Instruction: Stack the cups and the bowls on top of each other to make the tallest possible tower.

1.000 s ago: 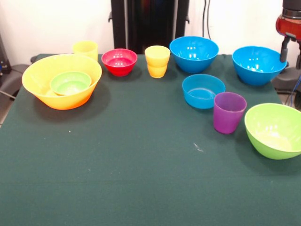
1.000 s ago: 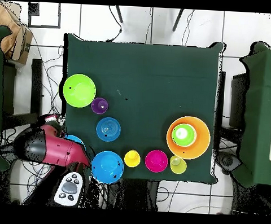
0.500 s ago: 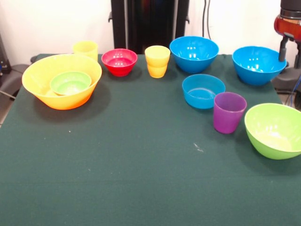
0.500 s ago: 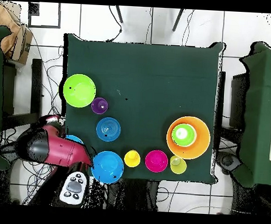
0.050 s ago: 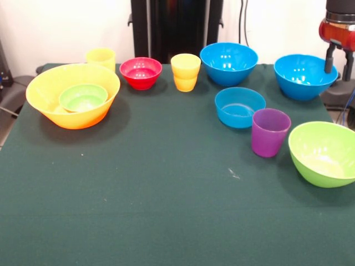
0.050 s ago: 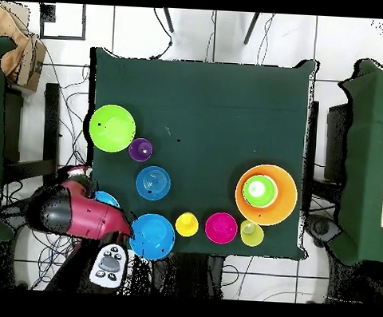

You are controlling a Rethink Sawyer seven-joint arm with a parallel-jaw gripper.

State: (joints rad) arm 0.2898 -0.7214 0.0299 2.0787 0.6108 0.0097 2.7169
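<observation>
The gripper point(image 5: 339, 60) hangs open and empty beside the far right blue bowl point(image 5: 304, 76), while the small green bowl point(image 5: 83, 97) sits inside the orange-yellow bowl point(image 5: 52, 83) (the cups point(image 5: 270, 132) stand loose on the table point(image 5: 166, 188)).

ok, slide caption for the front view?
Small green bowl nested in orange-yellow bowl; other cups and bowls unstacked on the table.

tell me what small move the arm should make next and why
Probably lower the gripper toward the rim of the large blue bowl just beside it. It hangs above that bowl's right edge holding nothing, while the tower so far is only the small green bowl in the orange-yellow one.
</observation>
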